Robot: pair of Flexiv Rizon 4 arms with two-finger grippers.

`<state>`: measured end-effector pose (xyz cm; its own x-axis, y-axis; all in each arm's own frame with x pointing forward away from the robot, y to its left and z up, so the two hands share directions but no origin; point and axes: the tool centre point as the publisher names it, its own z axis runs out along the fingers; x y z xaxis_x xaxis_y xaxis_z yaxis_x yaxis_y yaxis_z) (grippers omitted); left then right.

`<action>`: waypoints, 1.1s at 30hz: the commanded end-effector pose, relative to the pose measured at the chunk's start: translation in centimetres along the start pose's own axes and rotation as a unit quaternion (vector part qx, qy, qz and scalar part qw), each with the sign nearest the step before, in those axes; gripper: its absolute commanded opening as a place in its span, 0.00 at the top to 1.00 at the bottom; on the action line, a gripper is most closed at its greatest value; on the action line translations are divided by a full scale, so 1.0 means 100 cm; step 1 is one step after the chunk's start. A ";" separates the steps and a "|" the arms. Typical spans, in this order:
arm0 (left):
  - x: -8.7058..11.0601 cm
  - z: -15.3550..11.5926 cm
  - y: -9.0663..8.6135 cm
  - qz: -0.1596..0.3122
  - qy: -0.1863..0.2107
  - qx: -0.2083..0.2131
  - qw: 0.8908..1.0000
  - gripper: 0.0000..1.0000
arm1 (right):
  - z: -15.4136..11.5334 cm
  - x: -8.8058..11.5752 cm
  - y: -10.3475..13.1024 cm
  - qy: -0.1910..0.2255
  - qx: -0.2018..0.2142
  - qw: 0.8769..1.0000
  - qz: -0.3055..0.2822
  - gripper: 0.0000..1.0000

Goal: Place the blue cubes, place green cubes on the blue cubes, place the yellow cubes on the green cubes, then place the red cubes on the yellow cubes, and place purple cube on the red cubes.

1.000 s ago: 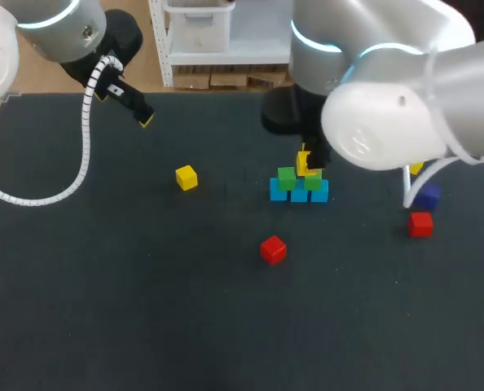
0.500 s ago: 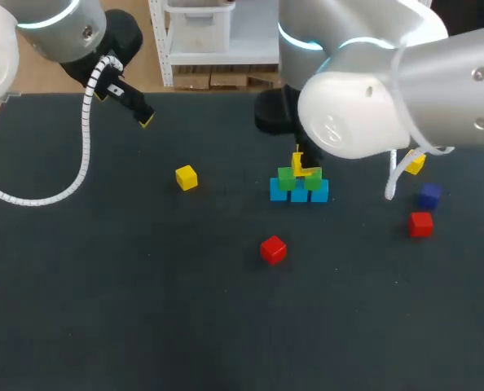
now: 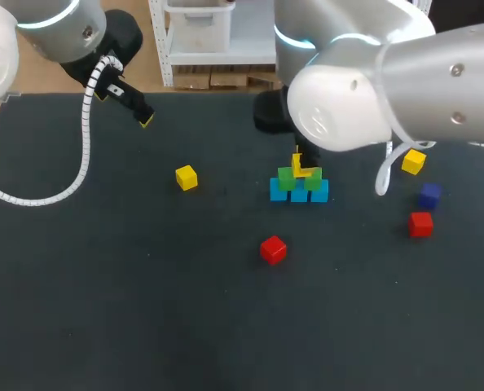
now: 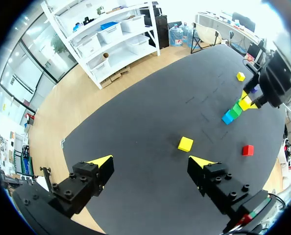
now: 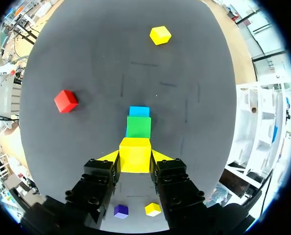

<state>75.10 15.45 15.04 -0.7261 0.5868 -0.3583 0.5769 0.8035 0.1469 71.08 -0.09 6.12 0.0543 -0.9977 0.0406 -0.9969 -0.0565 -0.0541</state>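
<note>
The yellow cube [image 5: 134, 153] is pinched between the right gripper [image 5: 135, 160], fingers snug on two opposite faces. It sits right over the stack, above the seam between the two green cubes [image 3: 288, 178]. Can't tell from either view if it's actually touching them. Under the greens is a row of three blue cubes [image 3: 299, 193], side by side with small gaps between them. All of these look like plain, smooth, solid-colour blocks with sharp edges, sitting on a dark matte table [image 3: 144, 309] with a slightly felt-like look.

Loose stuff: a second yellow cube [image 3: 187, 177] well off to the left of the stack, a red cube [image 3: 273, 249] on the near side of it, and over on the right a third yellow cube [image 3: 413, 161], the purple cube [image 3: 429, 195] and a second red cube [image 3: 420, 223] close together in a line.

The left gripper [image 4: 150, 164] hangs high at the far left, fingers spread wide with nothing in them.

Compared with a second ago, the right arm's big body has swung leftward, so that third yellow cube is now fully uncovered. The pinched cube came down a little and shifted sideways, and the left arm hasn't budged.
</note>
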 end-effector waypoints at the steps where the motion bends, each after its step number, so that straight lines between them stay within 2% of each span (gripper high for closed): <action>1: -0.001 0.000 0.001 0.001 0.000 0.002 1.000 0.00 | 0.001 0.001 -0.001 -0.001 -0.002 1.000 0.001 1.00; 22: -0.001 0.000 0.001 0.001 0.000 0.002 1.000 0.00 | 0.008 0.000 -0.004 -0.002 -0.009 1.000 0.005 1.00; 24: -0.001 0.000 0.001 0.001 0.000 0.002 1.000 0.00 | 0.008 0.000 -0.004 -0.001 -0.009 1.000 0.004 0.91; 33: -0.001 0.000 0.001 0.001 0.000 0.002 1.000 0.00 | 0.008 -0.001 -0.004 -0.004 -0.009 1.000 0.004 0.77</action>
<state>75.10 15.45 15.04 -0.7261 0.5868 -0.3583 0.5769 0.8035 0.1469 71.50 0.03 5.42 0.0460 -0.9983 0.0356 -0.9982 -0.0473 -0.0370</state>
